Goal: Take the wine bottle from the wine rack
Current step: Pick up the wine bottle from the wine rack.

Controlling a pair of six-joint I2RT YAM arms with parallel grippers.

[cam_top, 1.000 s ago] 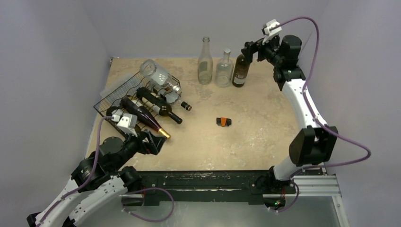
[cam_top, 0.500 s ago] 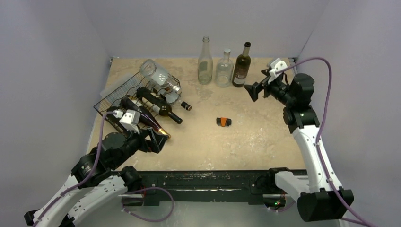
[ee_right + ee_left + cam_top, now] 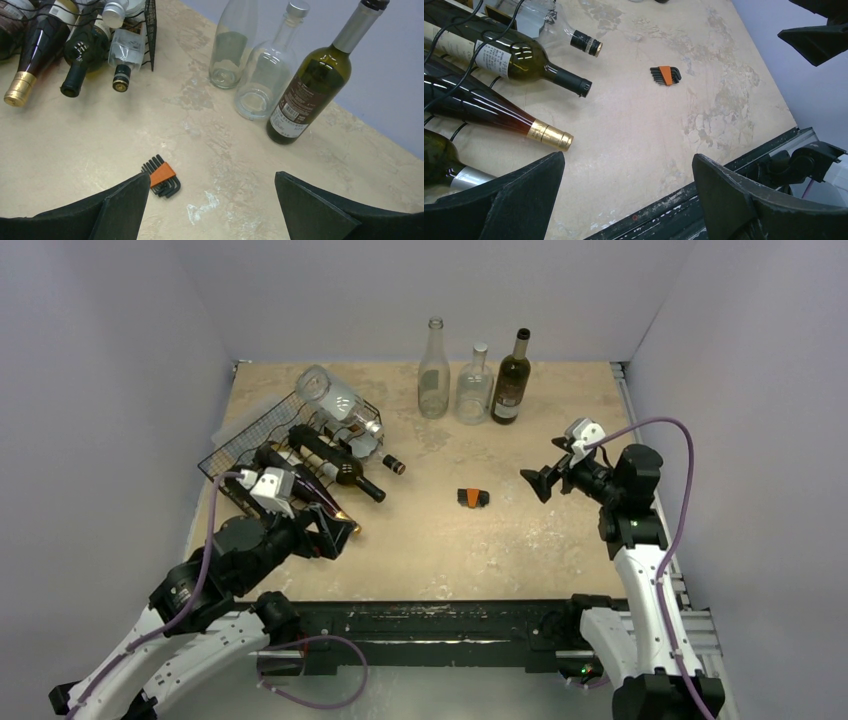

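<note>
Wine bottle (image 3: 300, 483) with a gold cap lies in the wine rack (image 3: 245, 437) at the left of the bench (image 3: 500, 550). The left end effector (image 3: 335, 537) gapes wide and empty well above and short of its neck. The right end effector (image 3: 536, 484), equally wide, holds nothing.

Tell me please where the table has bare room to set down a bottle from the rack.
Free: the table between the hex key set, right tool and near edge; also between that set and the three standing bottles. Crowded: left side, around the wine rack and left tool.
</note>
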